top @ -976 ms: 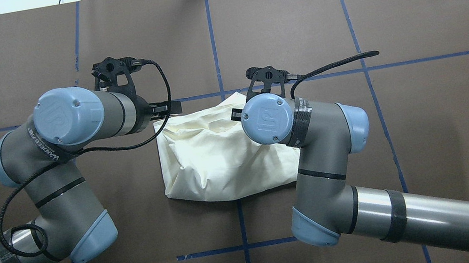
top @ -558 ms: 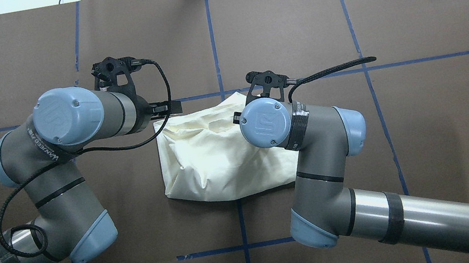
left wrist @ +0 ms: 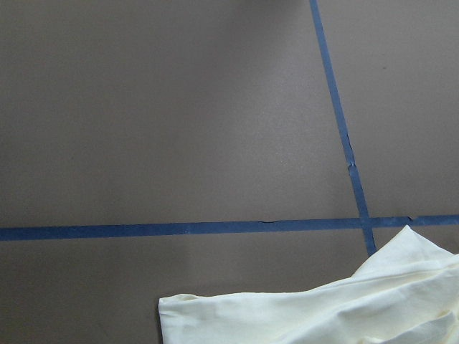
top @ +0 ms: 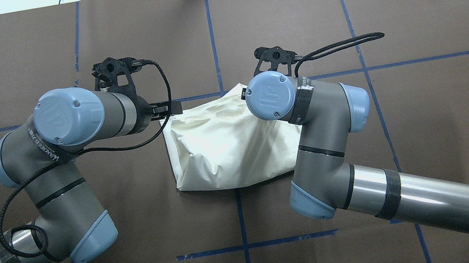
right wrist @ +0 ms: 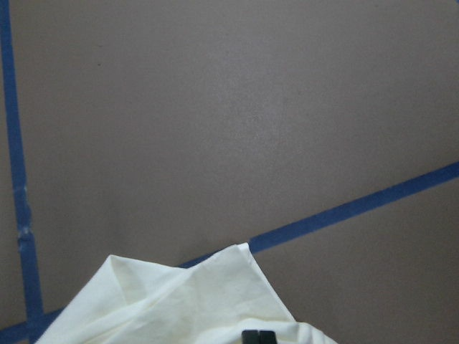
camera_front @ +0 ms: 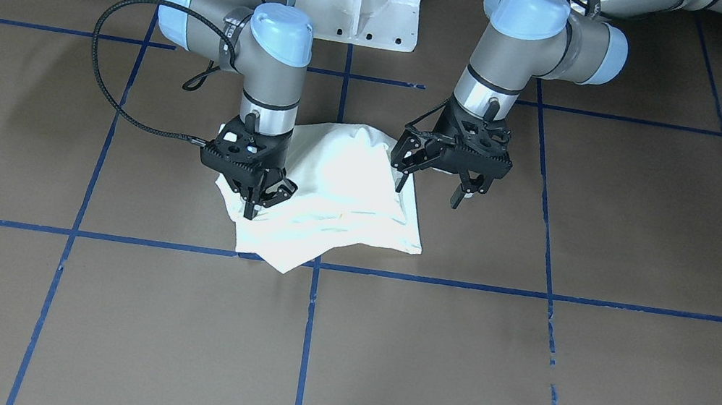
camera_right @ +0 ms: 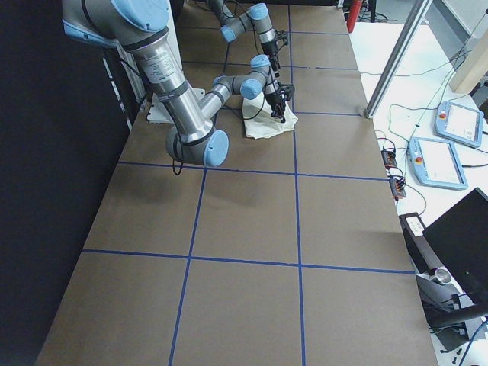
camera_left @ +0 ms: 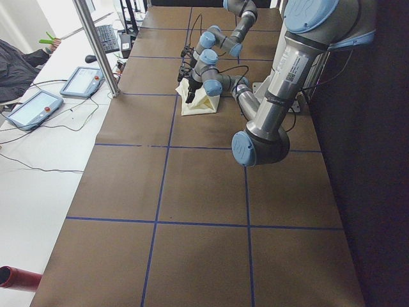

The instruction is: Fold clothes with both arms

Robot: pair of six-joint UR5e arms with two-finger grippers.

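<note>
The cream T-shirt [top: 227,147] lies in the middle of the overhead view as a compact, roughly rectangular soft cloth packet. It rests on the brown paper-covered table [camera_front: 594,388], where the blue tape lines [camera_front: 536,294] cross. Only its plain side shows, with no print, lettering or loose sleeve in sight, so I judge the main folds are already made. The packet is not tidy, though. It is puffy and creased, humped at the centre of the front-facing view, and one corner pokes out over the tape line at the lower middle of that frame. The right gripper [camera_front: 249,211], black and two-fingered, stands left of centre in the front-facing view with its jaws pressed together on the shirt's edge. The right wrist view, at its bottom edge, confirms the two tips side by side against the cloth. The left gripper [camera_front: 429,193], also black, is right of centre in the same view with its jaws apart and holding nothing. One finger is just beside the shirt's side edge and the other is over bare table. What seems left is a last fold or squaring-up of the bulging packet, flattening it, then letting go.
</note>
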